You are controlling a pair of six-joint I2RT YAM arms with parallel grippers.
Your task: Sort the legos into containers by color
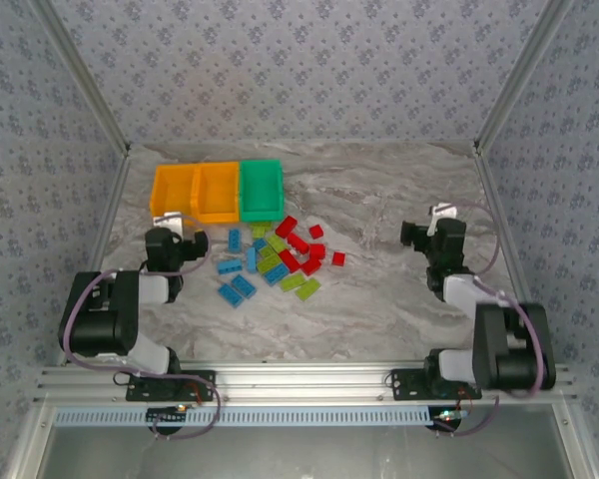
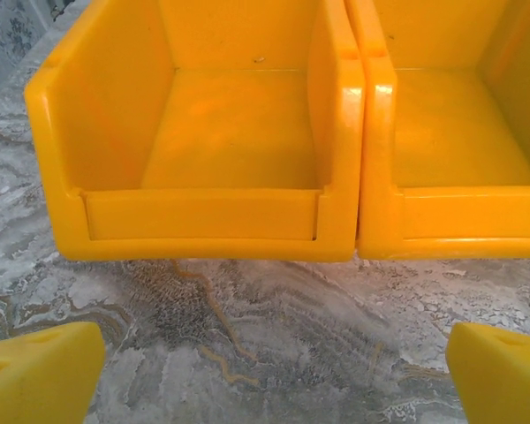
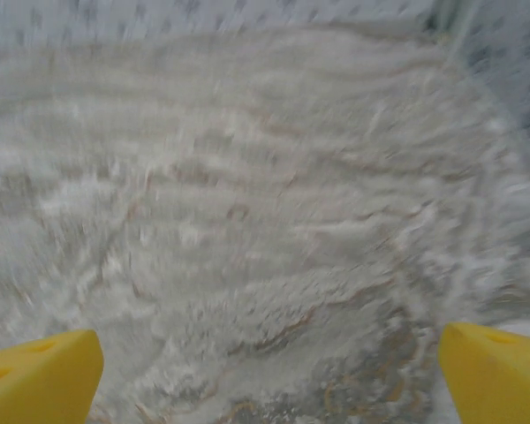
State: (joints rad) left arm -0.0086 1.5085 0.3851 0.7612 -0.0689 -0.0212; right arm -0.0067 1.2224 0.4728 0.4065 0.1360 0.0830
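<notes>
Legos (image 1: pixel 275 261) in a loose scatter mid-counter, just in front of the containers (image 1: pixel 218 217). Blues sit toward the left, reds toward the right, and lime greens are mixed between, with several touching or overlapping.

By the look of them these are small hard plastic bricks: light, stiff and smooth-sided, so likely to skate or flip if nipped on a corner. My call is to take one across its narrow width, on the flat long sides. Start with an outlier at the pile's edge rather than one wedged among neighbours.

The containers are two orange and one green, joined in a row at the back left. They look empty from above, and the left wrist view looks into two orange ones with bare floors.

The left tool (image 2: pixel 269 367) sits just short of those orange bins, jaws spread wide, nothing between them. The right tool (image 3: pixel 265 367) is well off to the right over bare counter (image 1: pixel 379 299), also wide open and empty, though its wrist view is smeared.
</notes>
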